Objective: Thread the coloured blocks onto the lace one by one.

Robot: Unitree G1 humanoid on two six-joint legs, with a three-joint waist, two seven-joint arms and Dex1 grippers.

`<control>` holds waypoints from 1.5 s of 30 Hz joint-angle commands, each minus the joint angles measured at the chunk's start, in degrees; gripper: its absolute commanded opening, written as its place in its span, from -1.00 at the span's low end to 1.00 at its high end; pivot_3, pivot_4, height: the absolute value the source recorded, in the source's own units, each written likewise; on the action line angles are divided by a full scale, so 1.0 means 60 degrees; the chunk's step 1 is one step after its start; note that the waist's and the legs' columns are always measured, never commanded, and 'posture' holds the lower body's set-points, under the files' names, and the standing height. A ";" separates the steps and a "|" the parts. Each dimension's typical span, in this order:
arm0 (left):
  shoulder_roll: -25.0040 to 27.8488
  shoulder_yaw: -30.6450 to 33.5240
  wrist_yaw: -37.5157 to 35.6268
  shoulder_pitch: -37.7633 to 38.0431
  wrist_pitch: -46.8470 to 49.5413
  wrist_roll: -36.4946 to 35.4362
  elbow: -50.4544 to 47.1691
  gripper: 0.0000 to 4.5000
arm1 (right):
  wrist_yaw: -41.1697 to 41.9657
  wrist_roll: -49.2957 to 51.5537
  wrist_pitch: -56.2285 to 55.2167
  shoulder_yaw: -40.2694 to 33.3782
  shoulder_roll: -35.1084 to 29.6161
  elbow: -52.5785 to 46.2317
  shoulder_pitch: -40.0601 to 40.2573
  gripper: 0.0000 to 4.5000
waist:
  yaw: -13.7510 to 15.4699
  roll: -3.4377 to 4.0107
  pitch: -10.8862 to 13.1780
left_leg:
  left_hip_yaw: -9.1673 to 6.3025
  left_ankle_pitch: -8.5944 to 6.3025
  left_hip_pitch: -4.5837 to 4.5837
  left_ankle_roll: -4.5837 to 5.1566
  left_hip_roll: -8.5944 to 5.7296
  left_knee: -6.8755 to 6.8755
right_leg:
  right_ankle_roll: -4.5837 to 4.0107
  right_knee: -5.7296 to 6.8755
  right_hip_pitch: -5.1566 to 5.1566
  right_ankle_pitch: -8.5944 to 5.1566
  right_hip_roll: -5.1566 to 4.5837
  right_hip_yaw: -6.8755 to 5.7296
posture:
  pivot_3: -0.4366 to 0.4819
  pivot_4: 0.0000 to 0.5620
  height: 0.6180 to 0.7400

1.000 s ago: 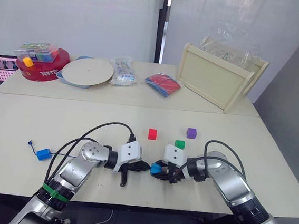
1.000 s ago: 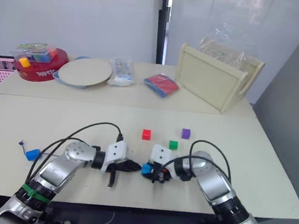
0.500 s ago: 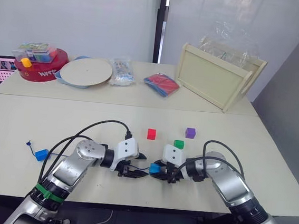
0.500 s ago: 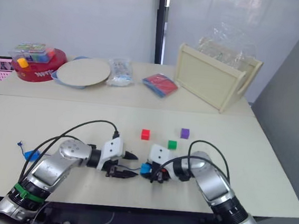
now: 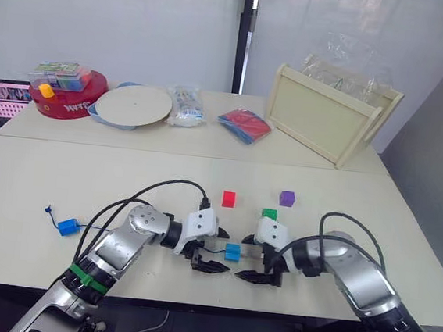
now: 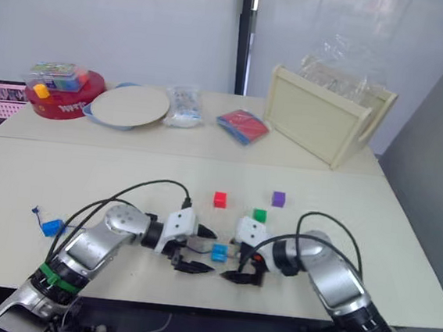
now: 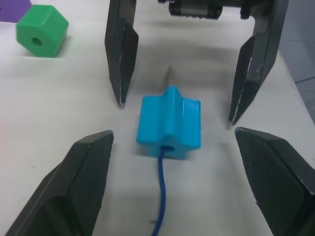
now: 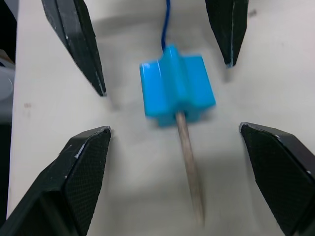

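A blue block [image 5: 233, 252] lies on the table between my two grippers, touched by neither. The lace runs through it: the dark blue cord [image 7: 161, 196] enters on my left gripper's side and the pale stiff tip [image 8: 189, 162] sticks out toward my right gripper. My left gripper [image 5: 215, 250] and right gripper [image 5: 253, 261] both stand open, facing each other across the block. The red block [image 5: 228, 199], green block [image 5: 269, 214] and purple block [image 5: 286, 198] sit loose just behind. A second blue block [image 5: 67, 226] sits on the lace at the far left, near the knot [image 5: 47, 211].
On the back table stand a red round tin [image 5: 67, 96], a pale plate [image 5: 131, 106], a clear bag [image 5: 186, 106], a flat red-and-blue packet [image 5: 244, 126] and a wooden tray [image 5: 328, 113]. Black cables [image 5: 165, 186] arc over my left arm. The table's front edge is close below the grippers.
The left gripper opened first and let go of the lace. Then the right gripper opened and released the blue block, which now rests on the table.
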 commanded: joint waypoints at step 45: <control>0.3089 0.1905 -0.0827 0.1697 -0.1112 0.0180 0.0217 -0.39 | -0.0062 0.0043 -0.0951 0.0157 -0.0313 -0.0111 -0.0109 -1.00 | -0.0240 -0.0001 0.0001 | -0.0002 0.0000 0.0025 0.0000 0.0021 -0.0025 | 0.0000 0.0007 0.0000 0.0000 0.0017 0.0003 | -0.05 -0.47 1.00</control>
